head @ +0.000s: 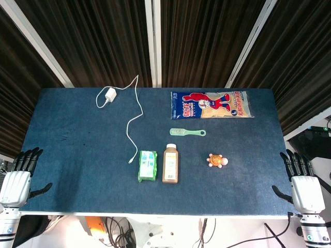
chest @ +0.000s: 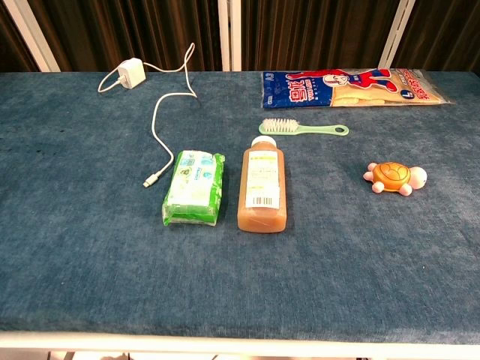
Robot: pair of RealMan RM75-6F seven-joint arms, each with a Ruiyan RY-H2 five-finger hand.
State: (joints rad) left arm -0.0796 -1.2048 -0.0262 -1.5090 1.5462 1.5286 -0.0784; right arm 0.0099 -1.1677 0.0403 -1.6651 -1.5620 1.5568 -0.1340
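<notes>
Left hand [head: 18, 178] sits at the near-left corner of the table [head: 67, 155], fingers spread, holding nothing; it hangs over the table edge, well apart from every item. Right hand [head: 304, 183] mirrors it at the near-right corner, fingers apart, also empty. Neither hand shows in the chest view. Nearest item to the left hand is the white charger with its cable; the green wet-wipes pack [chest: 194, 187] is lying flat near table centre; nearest to the right hand is the orange toy turtle [chest: 395, 177], head pointing right in the chest view. Just right of the wipes, close but apart, lies a bottle of brown liquid [chest: 262, 187] on its side, cap end toward the far edge, label with barcode up. Behind the bottle is a light-green brush [chest: 300, 127], bristles at its left end, handle running right. Further back, near the far-right edge, a flat blue and yellow printed bag [chest: 352, 86] lies lengthwise. Far-left area: white charger plug [chest: 129, 74] with its white cable [chest: 161, 112] looping across the cloth, connector end stopping just left of the wipes pack, not touching it. Table is covered in dark blue fabric
</notes>
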